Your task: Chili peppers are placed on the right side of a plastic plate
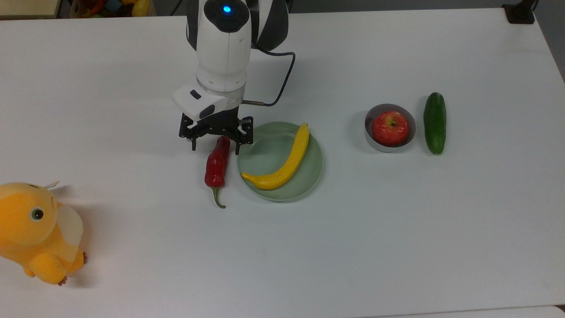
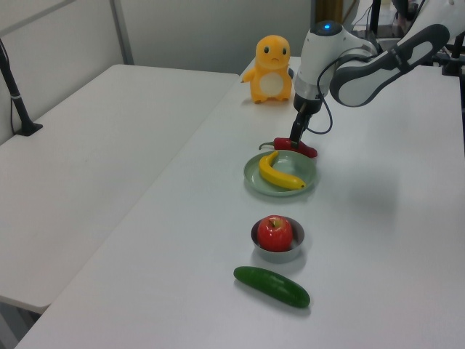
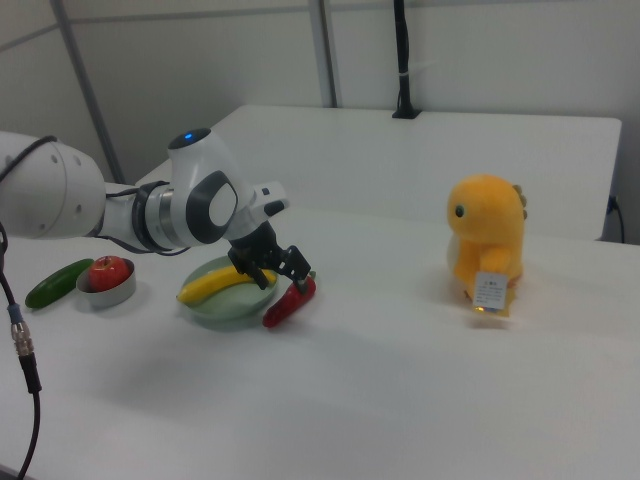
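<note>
The chili (image 1: pixel 216 165) lies flat on the worktop (image 1: pixel 397 229), just beside the plate (image 1: pixel 309 176) on the top view's left, with its green stem pointing away from the arm. The hand (image 1: pixel 216 140) is low over the blunt end of the chili with its fingers spread wide, one on each side, and they do not pinch it. So I judge that the step in hand is the release, and the chili seems placed. To do it well, the hand should go straight up, not sideways, because one finger stands very near the plate rim and a slanted move could push the plate or roll the chili. The banana (image 1: pixel 282 161) in the plate, and the apple (image 1: pixel 389 128) and cucumber (image 1: pixel 435 123) well apart, need no care.
</note>
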`<state>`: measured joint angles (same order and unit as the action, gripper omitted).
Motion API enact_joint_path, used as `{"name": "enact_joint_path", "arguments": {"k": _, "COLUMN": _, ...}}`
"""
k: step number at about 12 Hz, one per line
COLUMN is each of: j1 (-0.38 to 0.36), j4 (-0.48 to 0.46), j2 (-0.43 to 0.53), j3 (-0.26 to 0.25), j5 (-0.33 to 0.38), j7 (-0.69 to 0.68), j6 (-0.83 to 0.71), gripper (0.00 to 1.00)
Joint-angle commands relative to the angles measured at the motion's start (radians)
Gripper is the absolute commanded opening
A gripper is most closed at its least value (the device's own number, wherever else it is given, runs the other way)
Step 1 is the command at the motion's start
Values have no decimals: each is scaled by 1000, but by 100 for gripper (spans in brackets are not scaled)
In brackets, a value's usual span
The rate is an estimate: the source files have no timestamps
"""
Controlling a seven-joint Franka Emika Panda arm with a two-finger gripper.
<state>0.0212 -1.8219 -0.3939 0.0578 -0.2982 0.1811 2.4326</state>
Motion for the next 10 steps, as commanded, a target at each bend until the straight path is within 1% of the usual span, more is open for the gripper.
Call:
{"name": "enact_joint_path", "arguments": {"k": 1, "j1": -6, "j4": -13, "j2": 124, "j3": 4, "j5": 23, "j7": 11, "j6": -188, "gripper": 100}}
{"name": "enact_joint_path", "arguments": {"k": 3, "j1": -27, "j4": -14, "j2": 219, "j3": 4, "j5": 60, "j7": 14, "j6": -312, "gripper": 100}}
{"name": "enact_joint_path", "arguments": {"k": 4, "j1": -27, "j4": -20, "j2": 266, "j3": 4, "j5": 124, "j7": 17, "j6": -357, "gripper": 100}}
{"name": "enact_joint_path", "arguments": {"k": 5, "j1": -30, "j4": -20, "j2": 308, "j3": 4, "j5": 173, "j7": 17, "j6": -406, "gripper": 100}}
{"name": "enact_joint_path", "arguments": {"k": 6, "j1": -50, "j4": -17, "j2": 340, "j3": 4, "j5": 204, "j7": 21, "j6": -437, "gripper": 100}}
{"name": "enact_joint_path", "arguments": {"k": 7, "j1": -70, "j4": -16, "j2": 358, "j3": -1, "j5": 232, "j7": 62, "j6": -437, "gripper": 100}}
{"name": "enact_joint_path", "arguments": {"k": 8, "j1": -82, "j4": -10, "j2": 363, "j3": -4, "j5": 234, "j7": 101, "j6": -432, "gripper": 100}}
{"name": "enact_joint_path", "arguments": {"k": 10, "j1": -92, "j4": 13, "j2": 380, "j3": -12, "j5": 237, "j7": 97, "j6": -437, "gripper": 100}}
